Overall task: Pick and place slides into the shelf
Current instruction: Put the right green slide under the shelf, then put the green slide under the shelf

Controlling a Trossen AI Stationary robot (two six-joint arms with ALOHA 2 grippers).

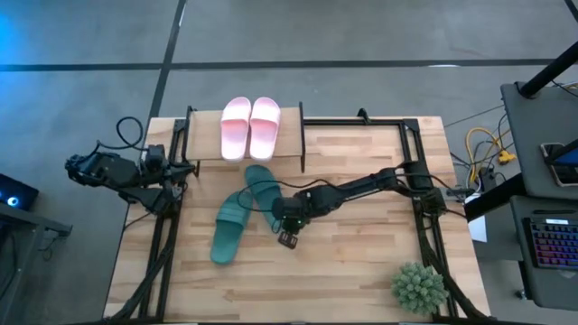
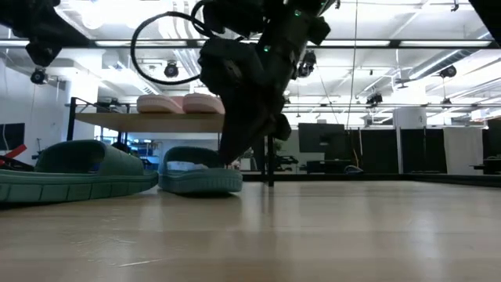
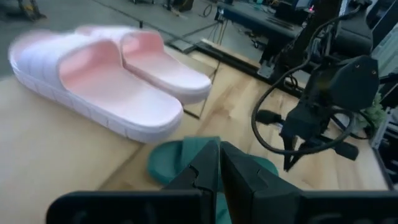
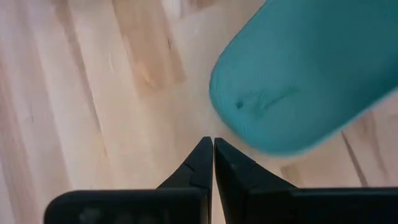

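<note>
Right gripper (image 1: pixel 287 236) beside teal slide (image 1: pixel 263 185)

Right wrist view only catches the rounded end of one teal slide (image 4: pixel 298 74), the rest runs off the frame. In the low view the other teal slide (image 2: pixel 70 174) is chopped at the edge, and the right arm hides part of the shelf (image 2: pixel 156 121).

A: Where are the two pale pink rubber slides (image 1: pixel 250 127)?
B: Side by side, soles down, atop the low wooden-plank shelf (image 1: pixel 203 144).
A: And the two dark teal-green rubber slides (image 1: pixel 244 211)?
B: On the tabletop before it, close together at an angle.
</note>
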